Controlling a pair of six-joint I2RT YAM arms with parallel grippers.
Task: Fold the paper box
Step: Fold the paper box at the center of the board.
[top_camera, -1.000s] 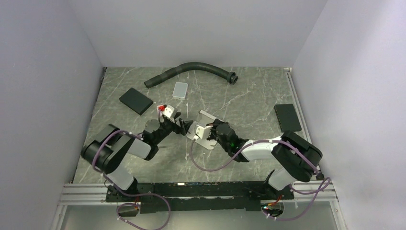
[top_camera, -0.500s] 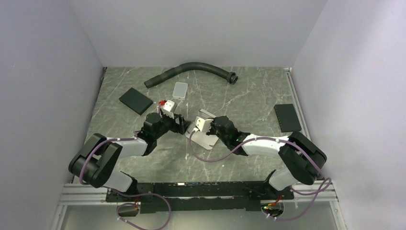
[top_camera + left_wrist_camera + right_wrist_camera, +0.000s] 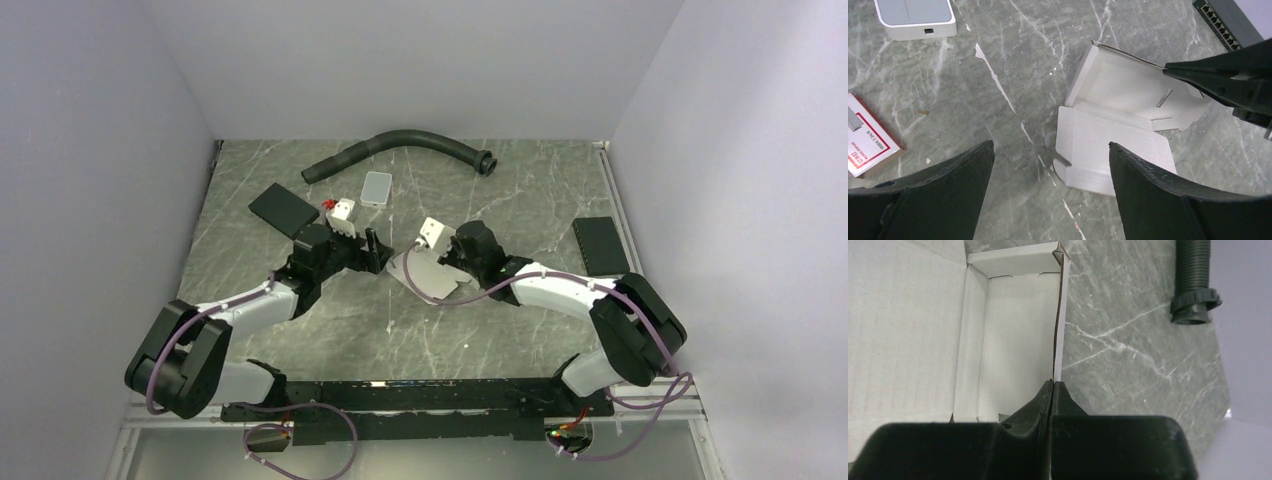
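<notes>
One paper box [image 3: 428,274], right jaws pinching its wall, left jaws released beside it, two black pads [image 3: 283,210] [image 3: 600,245] flanking.

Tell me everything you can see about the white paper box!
The paper box is thin white cardboard, only half folded: one part forms a shallow tray with raised walls, and the other panel lies flat on the marbled table. The right gripper, shut, pinches the edge of one raised wall.

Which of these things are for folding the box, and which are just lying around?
In the job: paper box, right gripper pinching its raised wall, open left gripper.
Lying about: corrugated hose, grey tile, black pad, network switch, small red-labelled box.
</notes>
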